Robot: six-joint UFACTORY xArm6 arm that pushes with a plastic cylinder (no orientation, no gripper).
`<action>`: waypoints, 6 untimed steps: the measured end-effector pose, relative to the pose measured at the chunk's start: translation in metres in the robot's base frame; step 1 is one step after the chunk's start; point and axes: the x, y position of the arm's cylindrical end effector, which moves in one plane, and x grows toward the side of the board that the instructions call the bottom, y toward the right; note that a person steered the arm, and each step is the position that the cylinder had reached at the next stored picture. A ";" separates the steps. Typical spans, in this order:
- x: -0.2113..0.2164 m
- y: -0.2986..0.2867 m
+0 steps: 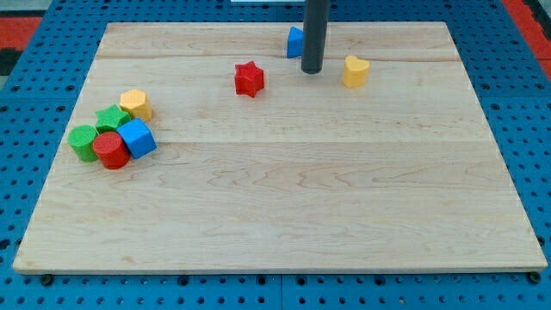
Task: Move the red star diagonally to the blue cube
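The red star [249, 78] lies on the wooden board near the view's top, left of centre. My tip [311, 70] rests on the board about seventy pixels to the star's right, apart from it. A blue block [294, 41] sits just behind the rod, partly hidden by it; its shape is unclear. A blue cube [137, 139] sits at the view's left in a cluster, far from the star and the tip.
A yellow heart-shaped block [355, 71] lies right of the tip. The left cluster also holds a yellow block [135, 103], a green star [111, 118], a green cylinder [83, 142] and a red cylinder [111, 150]. The wooden board [284, 198] lies on a blue pegboard.
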 end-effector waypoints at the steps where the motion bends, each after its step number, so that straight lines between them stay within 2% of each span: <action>1: 0.010 -0.082; 2: 0.040 -0.164; 3: 0.041 -0.204; 5: 0.018 -0.084; 6: 0.043 -0.135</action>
